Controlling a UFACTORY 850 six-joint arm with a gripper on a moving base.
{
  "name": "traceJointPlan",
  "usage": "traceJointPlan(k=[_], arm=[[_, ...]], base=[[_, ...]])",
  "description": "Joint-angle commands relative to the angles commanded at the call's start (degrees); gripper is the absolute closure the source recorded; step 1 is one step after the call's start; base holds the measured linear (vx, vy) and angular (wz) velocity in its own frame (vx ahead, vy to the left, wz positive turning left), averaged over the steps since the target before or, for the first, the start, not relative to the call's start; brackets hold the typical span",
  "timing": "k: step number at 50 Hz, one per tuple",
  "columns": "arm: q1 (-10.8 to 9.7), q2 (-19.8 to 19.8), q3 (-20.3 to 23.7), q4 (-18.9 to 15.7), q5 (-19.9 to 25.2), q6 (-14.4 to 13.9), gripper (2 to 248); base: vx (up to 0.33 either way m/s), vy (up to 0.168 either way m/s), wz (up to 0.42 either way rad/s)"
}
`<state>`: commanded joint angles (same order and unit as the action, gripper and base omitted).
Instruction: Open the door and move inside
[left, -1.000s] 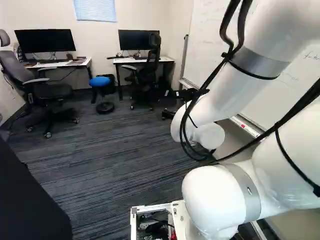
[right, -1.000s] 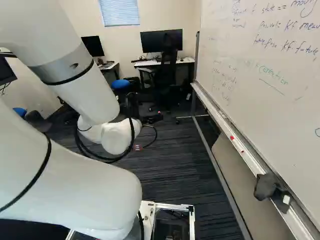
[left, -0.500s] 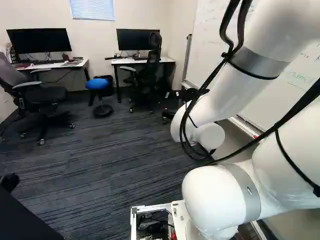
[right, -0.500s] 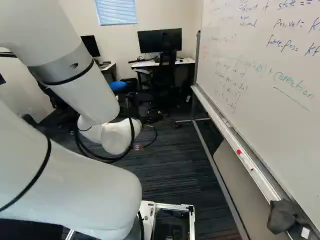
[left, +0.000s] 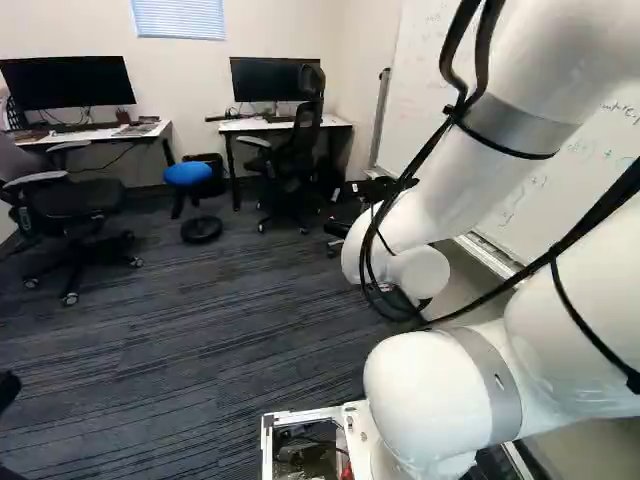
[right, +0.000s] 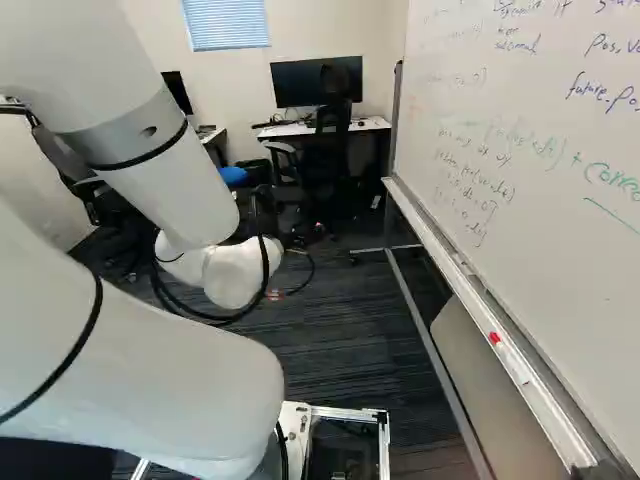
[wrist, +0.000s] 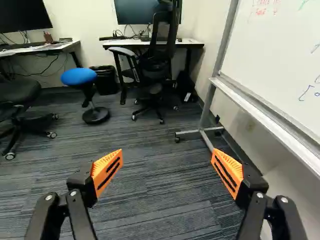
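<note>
Past the arm's white wrist in the left base view, the black gripper (left: 380, 188) shows only in part. The wrist view has the gripper (wrist: 166, 172) standing wide open, its orange pads far apart with carpet beyond and nothing between them. I see no door that I can make out in any view. A small dark piece (left: 8, 388) shows at the lower left edge of the left base view; I cannot tell what it is. Ahead lies the inside of a room with dark striped carpet (wrist: 155, 200).
A whiteboard (right: 520, 150) on a wheeled metal frame (right: 430, 340) runs close along the arm's right. Ahead stand a blue stool (wrist: 79, 77), a black bin (wrist: 105, 80), an office chair (wrist: 155, 70) and a desk (wrist: 192, 42). Another chair (left: 75, 205) is farther left.
The base has moved forward: stool and desks look nearer, and the whiteboard slides past at the right. The dark panel at the left base view's lower left has mostly left view. The arm holds its pose.
</note>
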<state>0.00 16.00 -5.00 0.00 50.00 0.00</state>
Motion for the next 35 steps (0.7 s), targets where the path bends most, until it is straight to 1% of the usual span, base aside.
traceJointPlan(k=[35], arm=[[0.00, 0.00, 0.00, 0.00, 0.00, 0.00, 3]], base=[[0.202, 0.008, -0.010]])
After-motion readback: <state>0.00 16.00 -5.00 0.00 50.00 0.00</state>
